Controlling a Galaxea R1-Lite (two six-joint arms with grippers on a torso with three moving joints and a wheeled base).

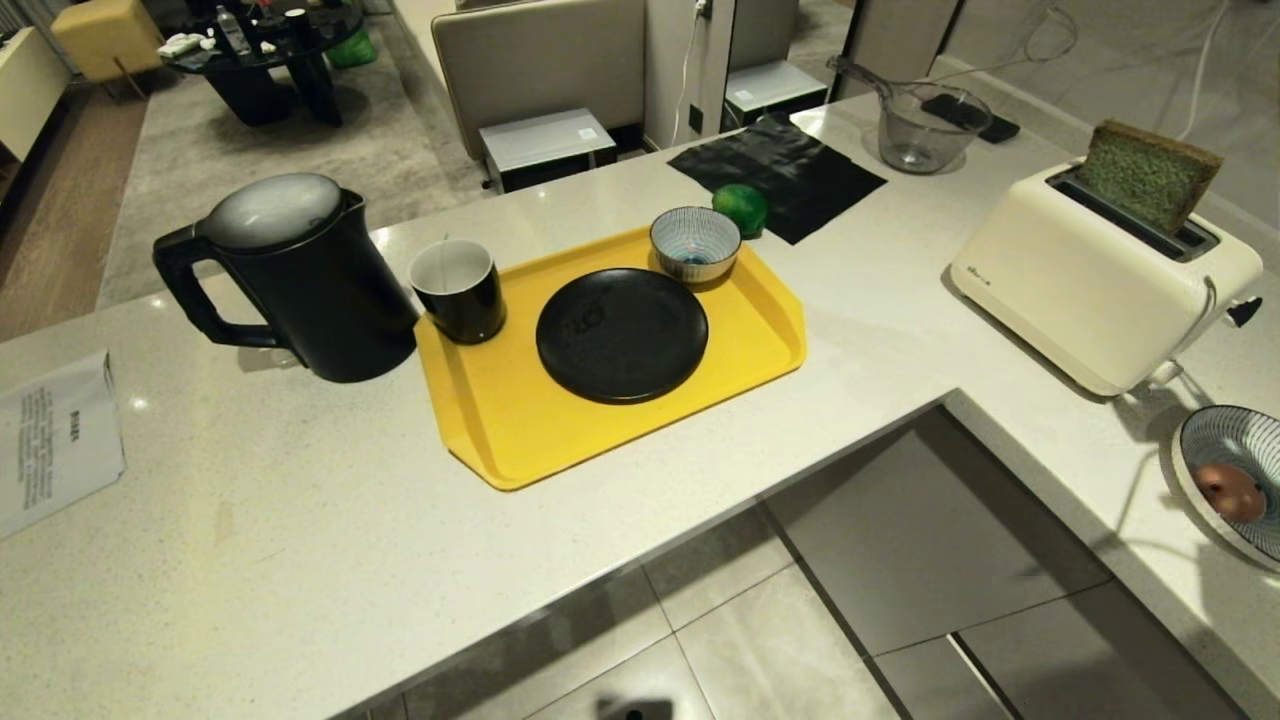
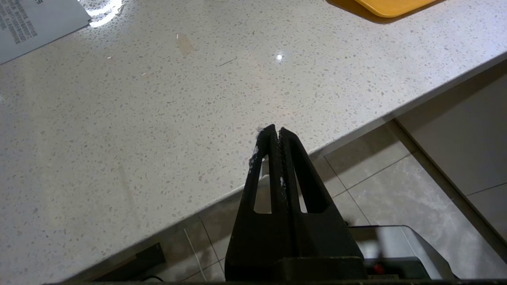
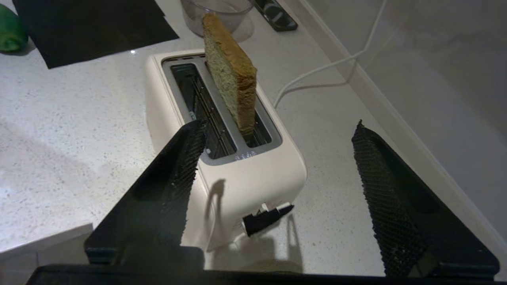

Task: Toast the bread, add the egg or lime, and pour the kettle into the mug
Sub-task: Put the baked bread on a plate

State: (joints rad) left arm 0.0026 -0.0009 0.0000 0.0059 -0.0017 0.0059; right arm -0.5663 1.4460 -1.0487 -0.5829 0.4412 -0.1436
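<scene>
Right gripper [image 3: 277,130]: fingers spread wide, empty, above the toaster's lever end; the bread stands beyond the gap, untouched.
Left gripper [image 2: 275,132]: fingers pressed together, holding nothing, over the surface's near edge with floor tiles below.
Bread [image 1: 1148,175]: upright in the toaster's far slot, most of the slice sticking out, tilted a little.
Toaster [image 1: 1090,285]: cream, at the right end of the surface [image 1: 300,560]; near slot empty, black lever [image 3: 263,218] on its end.
Kettle [image 1: 290,280]: at the left, just beside the tray, handle pointing left, lid on.
Tray [image 1: 500,430]: yellow, mid-surface.
Mug [image 1: 460,290]: on the tray's left corner, next to the kettle.
Plate [image 1: 621,335]: black, empty, middle of the tray.
Small bowl [image 1: 695,243]: striped, on the tray's far edge.
Lime [image 1: 741,208]: on the surface just behind the small bowl, at the edge of a black cloth [image 1: 790,175].
Egg [image 1: 1232,490]: in a large striped bowl [image 1: 1215,440] at the right edge.
Glass jug [image 1: 920,125]: beyond the cloth.
Paper [image 1: 55,440]: far left.
</scene>
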